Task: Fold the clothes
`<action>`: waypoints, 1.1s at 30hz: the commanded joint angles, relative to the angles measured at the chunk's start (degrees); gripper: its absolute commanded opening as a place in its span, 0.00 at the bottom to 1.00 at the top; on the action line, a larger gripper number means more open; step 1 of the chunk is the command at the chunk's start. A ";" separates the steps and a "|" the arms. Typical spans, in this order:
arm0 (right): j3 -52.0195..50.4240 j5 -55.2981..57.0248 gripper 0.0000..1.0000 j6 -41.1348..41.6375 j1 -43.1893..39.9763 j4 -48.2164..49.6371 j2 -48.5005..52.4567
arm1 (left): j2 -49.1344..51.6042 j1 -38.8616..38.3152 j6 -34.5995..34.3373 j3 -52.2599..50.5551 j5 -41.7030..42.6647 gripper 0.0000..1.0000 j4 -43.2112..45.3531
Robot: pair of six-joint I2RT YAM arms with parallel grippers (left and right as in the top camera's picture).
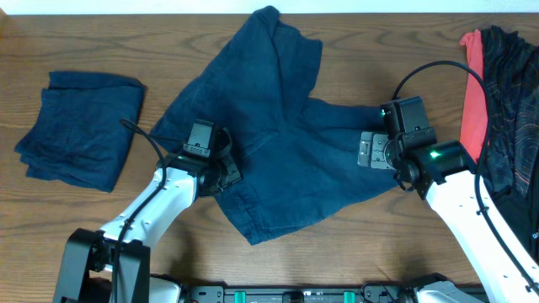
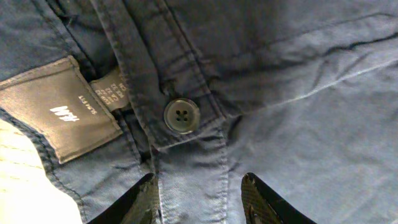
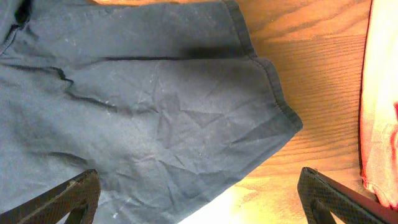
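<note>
- The navy shorts [image 1: 278, 143] are spread out, rumpled, across the middle of the wooden table [image 1: 362, 50], with one leg pointed toward the far edge.
- A second navy garment [image 1: 80, 126] is seen folded at the left, well apart from the shorts.
- A coral-red garment [image 1: 473, 93] and a blackish speckled garment [image 1: 509, 101] are heaped together at the right edge, touching each other.
- The left gripper [image 2: 202, 202] is held over the waistband with its fingers [image 2: 146, 199] parted and nothing pinched; a dark button [image 2: 181, 116] and a grey label [image 2: 62, 106] are seen just beyond the tips.
- The right gripper [image 3: 199, 199] is spread wide above the hem [image 3: 273, 81] of a leg, and nothing is grasped by it.
</note>
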 commanded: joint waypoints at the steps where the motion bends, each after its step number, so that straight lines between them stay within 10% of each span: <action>1: 0.17 1.01 0.99 0.79 -0.26 -0.35 -0.22 | 2.03 0.09 -0.26 -0.15 -1.79 0.45 0.00; 18: 0.17 1.01 0.99 0.79 -0.26 -0.63 -0.22 | 4.96 0.11 -1.86 -0.13 5.57 0.43 6.54; 24: 0.17 1.01 0.99 0.81 -0.26 -0.70 -0.22 | 4.87 0.09 -1.84 -0.13 5.44 0.06 6.47; 33: 0.17 5.22 0.99 1.49 -0.90 -1.16 -0.17 | 1.27 0.68 8.00 0.52 5.05 0.06 -4.76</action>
